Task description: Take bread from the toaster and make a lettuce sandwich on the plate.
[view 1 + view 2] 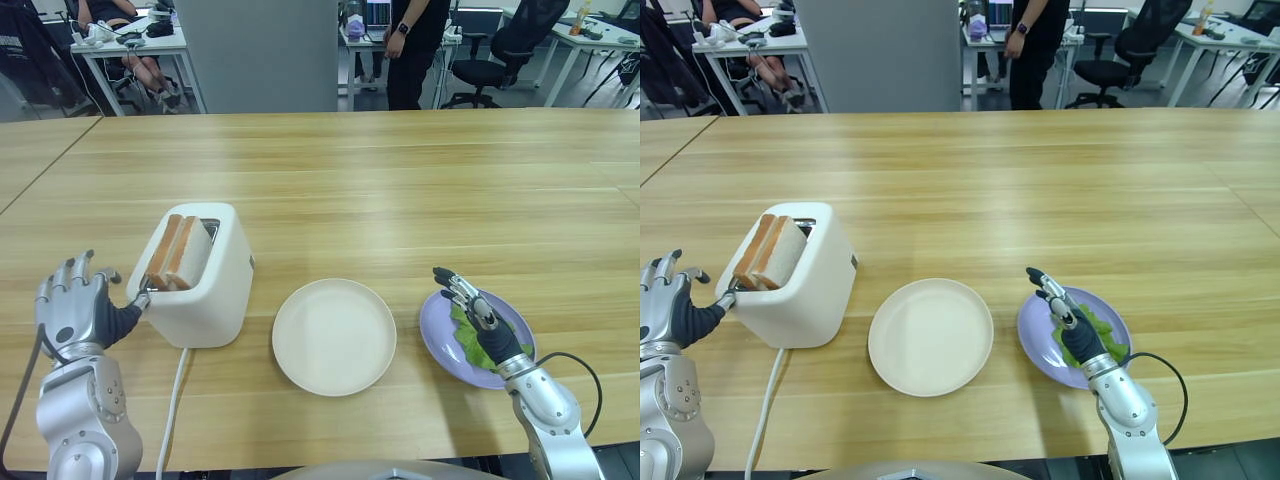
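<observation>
In the lower left of the frame, a white toaster (196, 278) is standing on the wooden table (400, 190). Two slices of bread (176, 251) are sticking up out of its slots. Its cord (170, 405) is trailing toward the bottom edge.

At the left edge, the left hand (72, 305) is hovering just beside the toaster. Its fingers are spread and pointing upward, gripping nothing. The thumb is stretching to the toaster's near left rim and seems to be touching it.

An empty cream plate (334, 336) is sitting in the lower middle. To the right of it, a purple plate (435, 342) is carrying a lettuce leaf (1105, 330).

The right hand (480, 318) is lying over that leaf with fingers straight and close together, not closing on anything. Whether it is touching the leaf cannot be told.
</observation>
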Controlling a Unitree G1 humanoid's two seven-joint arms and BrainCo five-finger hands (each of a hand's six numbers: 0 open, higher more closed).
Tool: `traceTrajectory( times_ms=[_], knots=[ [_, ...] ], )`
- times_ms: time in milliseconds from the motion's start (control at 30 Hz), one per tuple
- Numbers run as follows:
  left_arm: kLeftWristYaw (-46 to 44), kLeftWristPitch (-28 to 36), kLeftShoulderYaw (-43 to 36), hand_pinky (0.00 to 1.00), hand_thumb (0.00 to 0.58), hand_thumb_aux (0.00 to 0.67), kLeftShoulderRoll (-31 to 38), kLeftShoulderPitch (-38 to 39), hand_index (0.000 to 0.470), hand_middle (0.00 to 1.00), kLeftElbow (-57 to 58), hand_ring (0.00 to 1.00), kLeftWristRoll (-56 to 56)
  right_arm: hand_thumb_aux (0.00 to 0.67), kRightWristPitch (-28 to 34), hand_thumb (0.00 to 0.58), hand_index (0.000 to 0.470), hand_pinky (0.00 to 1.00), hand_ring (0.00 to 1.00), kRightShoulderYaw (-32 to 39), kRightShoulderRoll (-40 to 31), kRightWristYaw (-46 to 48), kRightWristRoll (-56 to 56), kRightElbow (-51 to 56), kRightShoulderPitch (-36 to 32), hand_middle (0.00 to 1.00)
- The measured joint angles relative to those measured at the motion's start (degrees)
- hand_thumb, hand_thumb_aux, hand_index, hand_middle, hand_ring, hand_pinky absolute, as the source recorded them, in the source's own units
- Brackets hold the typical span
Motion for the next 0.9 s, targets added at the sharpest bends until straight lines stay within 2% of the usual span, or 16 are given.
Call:
traceTrajectory(
  times_ms=[100, 167, 233, 300, 333, 367, 900],
  knots=[
    [-1.2, 0.9, 0.0, 0.03, 0.55, 0.518, 1.1, -1.1, 0.355, 0.03, 0.2, 0.03, 0.5, 0.0, 0.0, 0.0, 0.0, 0.0, 0.0, -0.1, 0.0, 0.0, 0.0, 0.0, -0.1, 0.0],
    [-1.9, 1.6, -0.1, 0.04, 0.54, 0.494, 1.7, -2.6, 0.339, 0.04, 0.5, 0.04, 1.0, 0.0, 0.1, 0.0, 0.0, 0.0, 0.0, -0.1, 0.0, 0.0, 0.0, 0.0, -0.2, 0.0],
    [-2.4, 2.0, -0.3, 0.03, 0.496, 0.415, 1.8, -4.5, 0.285, 0.03, 0.8, 0.03, 1.3, 0.0, 0.1, 0.0, 0.0, 0.0, 0.0, -0.2, 0.1, 0.0, 0.0, 0.1, -0.2, 0.0],
    [-2.7, 2.5, -0.7, 0.03, 0.496, 0.415, 1.8, -5.8, 0.285, 0.03, 1.1, 0.03, 1.3, 0.0, 0.0, 0.0, 0.0, 0.0, 0.0, -0.2, 0.1, 0.0, 0.0, 0.3, -0.2, 0.0],
    [-3.1, 2.6, -1.1, 0.03, 0.34, 0.239, 1.8, -6.6, 0.164, 0.03, 1.1, 0.03, 1.2, 0.0, 0.0, 0.0, 0.0, 0.0, 0.0, -0.2, 0.2, 0.0, 0.0, 0.5, -0.3, 0.0],
    [-3.4, 2.7, -1.5, 0.02, 0.0, 0.0, 1.7, -6.9, 0.0, 0.02, 1.0, 0.02, 1.2, 0.0, 0.0, 0.0, 0.0, 0.0, 0.0, -0.1, 0.2, 0.0, 0.0, 0.7, -0.3, 0.0],
    [-8.2, 2.9, -3.7, 0.02, 0.0, 0.0, 0.4, -5.0, 0.0, 0.02, -4.6, 0.02, 1.3, 0.0, 0.0, 0.0, 0.0, 0.0, 0.0, -0.1, 0.6, 0.0, -0.1, 1.3, -1.9, 0.0]
  ],
)
